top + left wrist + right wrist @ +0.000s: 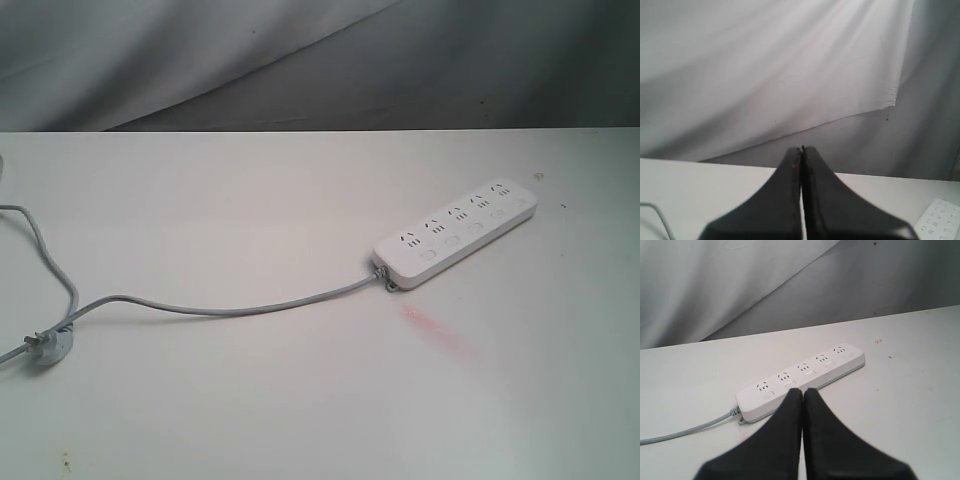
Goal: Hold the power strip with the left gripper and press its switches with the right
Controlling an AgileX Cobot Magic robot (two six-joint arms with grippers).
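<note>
The white power strip (457, 232) lies flat on the white table, right of centre, running diagonally with its cord end toward the front. Its switches (452, 241) form a row along the near edge. Neither arm shows in the exterior view. In the left wrist view my left gripper (802, 149) is shut on nothing, high above the table, with only a corner of the power strip (941, 218) at the frame's edge. In the right wrist view my right gripper (803, 390) is shut and empty, its tips high above the table and well short of the power strip (802, 377).
A thin grey cord (210, 306) runs left from the strip to a small grey plug (48, 345) near the table's left edge. A faint pink smear (432, 326) marks the table in front of the strip. A grey cloth backdrop (300, 60) hangs behind.
</note>
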